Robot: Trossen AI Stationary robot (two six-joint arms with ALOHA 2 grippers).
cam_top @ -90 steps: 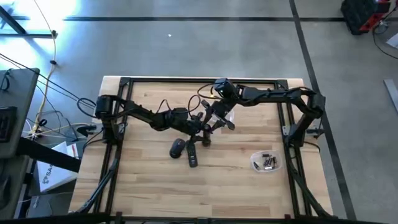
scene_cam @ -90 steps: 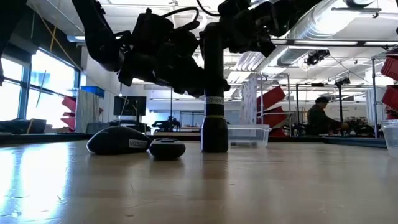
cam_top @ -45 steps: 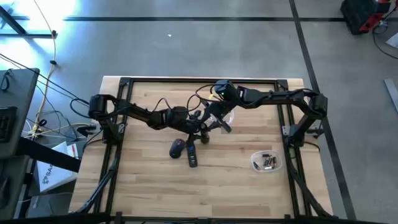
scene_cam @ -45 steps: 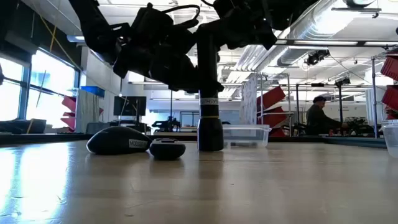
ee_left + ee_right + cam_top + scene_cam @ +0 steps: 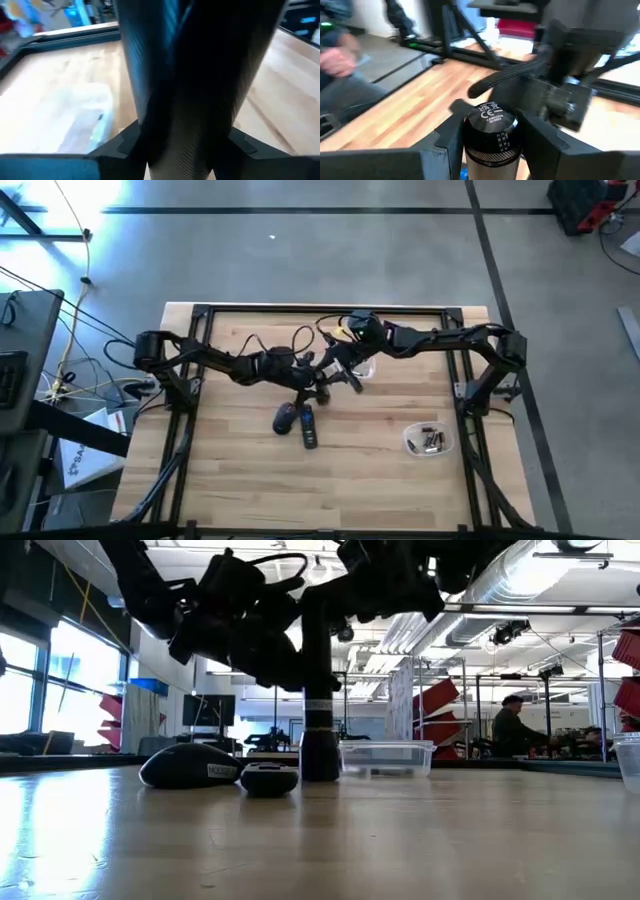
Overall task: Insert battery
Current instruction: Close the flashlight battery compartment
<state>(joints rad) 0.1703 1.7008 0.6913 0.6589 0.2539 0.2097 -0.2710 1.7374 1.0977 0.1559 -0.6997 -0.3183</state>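
Grip on black cylindrical torch (image 5: 320, 740) standing upright mid-table, left gripper (image 5: 185, 150) clamped round its barrel, right gripper (image 5: 491, 132) clamped on its end cap (image 5: 490, 116); next probably calls for unscrewing that cap, then fetching a battery from clear cup (image 5: 427, 441), near right.

overhead view, table-level view, two close wrist views

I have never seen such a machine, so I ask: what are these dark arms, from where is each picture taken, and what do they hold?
It is a robot with two dark arms, each ending in a two-finger pincer. One picture looks down on the table, one looks level across it, and two come from cameras on the wrists. The left pincer and the right pincer both grip one upright dark cylinder, probably a flashlight. On the table lie a computer mouse, a small dark part and a clear cup of batteries.
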